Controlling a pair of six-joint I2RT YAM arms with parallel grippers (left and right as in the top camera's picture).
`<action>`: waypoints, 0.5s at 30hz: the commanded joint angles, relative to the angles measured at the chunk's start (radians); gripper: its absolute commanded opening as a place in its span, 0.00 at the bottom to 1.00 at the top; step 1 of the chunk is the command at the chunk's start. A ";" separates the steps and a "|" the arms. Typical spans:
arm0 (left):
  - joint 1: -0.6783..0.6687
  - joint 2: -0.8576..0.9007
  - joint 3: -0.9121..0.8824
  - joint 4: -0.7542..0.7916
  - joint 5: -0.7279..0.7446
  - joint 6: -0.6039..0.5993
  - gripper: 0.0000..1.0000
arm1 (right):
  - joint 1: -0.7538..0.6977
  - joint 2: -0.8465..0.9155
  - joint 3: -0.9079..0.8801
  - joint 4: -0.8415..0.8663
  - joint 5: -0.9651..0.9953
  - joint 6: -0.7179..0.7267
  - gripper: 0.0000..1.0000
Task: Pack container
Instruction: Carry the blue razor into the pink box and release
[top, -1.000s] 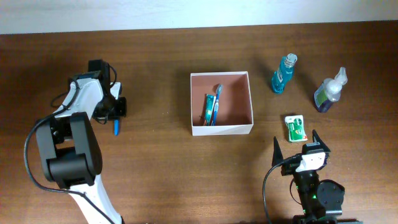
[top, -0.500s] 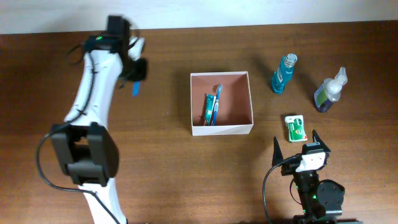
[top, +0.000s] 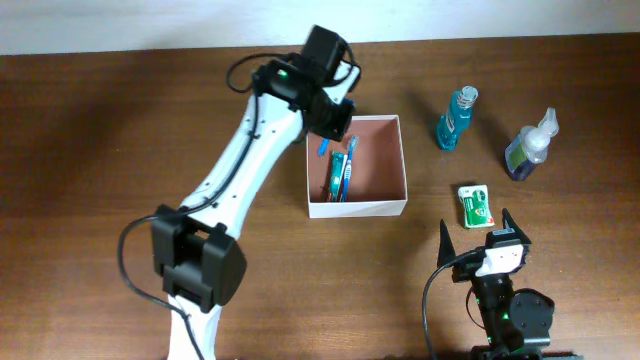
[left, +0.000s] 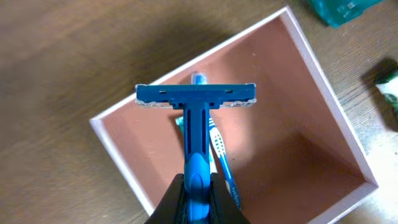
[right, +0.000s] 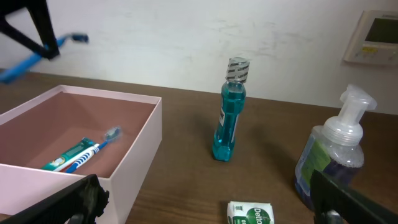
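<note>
The green packet (right: 250, 213) near the container (right: 140, 158) reads "Dettol".

Blue bottle (top: 455, 118) upright, pump bottle (top: 530, 145) near; green packet (top: 475, 205) flat on wooden table (top: 330, 290).

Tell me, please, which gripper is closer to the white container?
Left. The left gripper, shut on a blue razor, hangs above the far-left corner of the container; the right gripper stands open beyond its near-right corner, by the green packet.
</note>
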 joint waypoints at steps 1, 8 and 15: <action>-0.003 0.076 0.007 0.002 0.007 -0.046 0.06 | -0.006 -0.008 -0.005 -0.006 -0.009 -0.007 0.98; -0.005 0.155 0.007 0.001 0.006 -0.045 0.07 | -0.006 -0.008 -0.005 -0.006 -0.009 -0.007 0.98; -0.005 0.183 0.007 -0.025 0.003 -0.045 0.06 | -0.006 -0.008 -0.005 -0.006 -0.009 -0.007 0.98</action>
